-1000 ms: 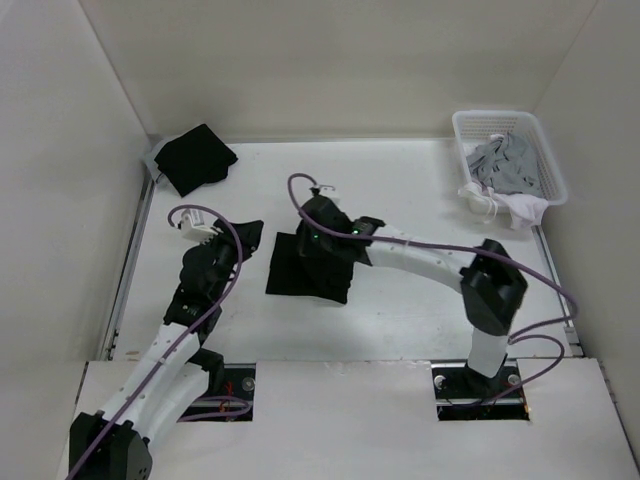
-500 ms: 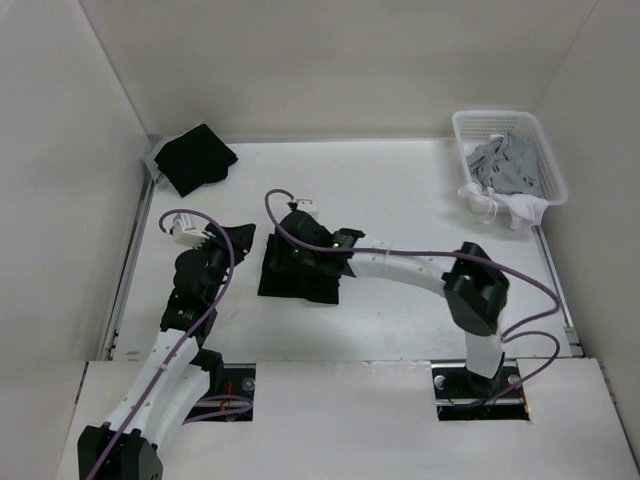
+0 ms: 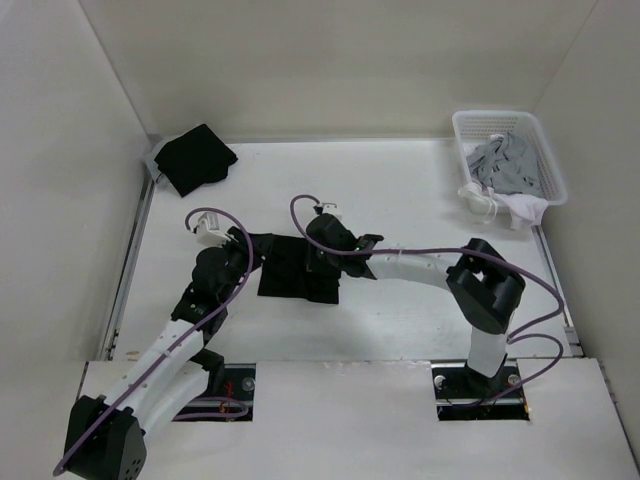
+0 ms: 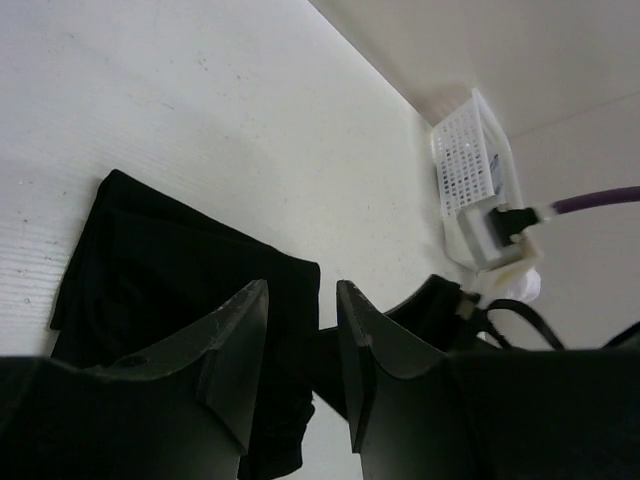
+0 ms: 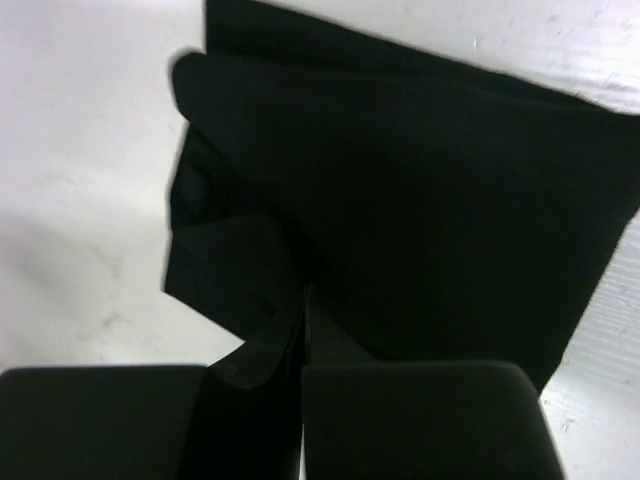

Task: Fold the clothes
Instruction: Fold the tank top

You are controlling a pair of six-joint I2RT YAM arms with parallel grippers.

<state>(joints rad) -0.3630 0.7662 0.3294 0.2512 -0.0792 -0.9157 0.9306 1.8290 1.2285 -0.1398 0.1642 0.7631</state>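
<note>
The right gripper covers the middle of the folded black garment in the top view, so the folds under it are hidden there. The left gripper is black against black cloth at the garment's left edge, and its tips are hard to separate from the fabric.

The left wrist view shows what the top view does not. The left gripper's fingers stand narrowly apart well above the cloth, and the garment's layered edges are seen on the white table. The white basket is far behind, cut partly by the right arm's wrist. In the right wrist view the right gripper is closed, its two fingers meeting in a thin line on a small raised fold. I cannot tell if cloth is pinched between them. This picture is a little blurred.

The garment lies flat near the table's centre, between the two arms. It is a rough rectangle, and its longer side seems to run left to right, slightly tilted.

Another black cloth lies in the far left corner. The basket holds grey clothes.
</note>
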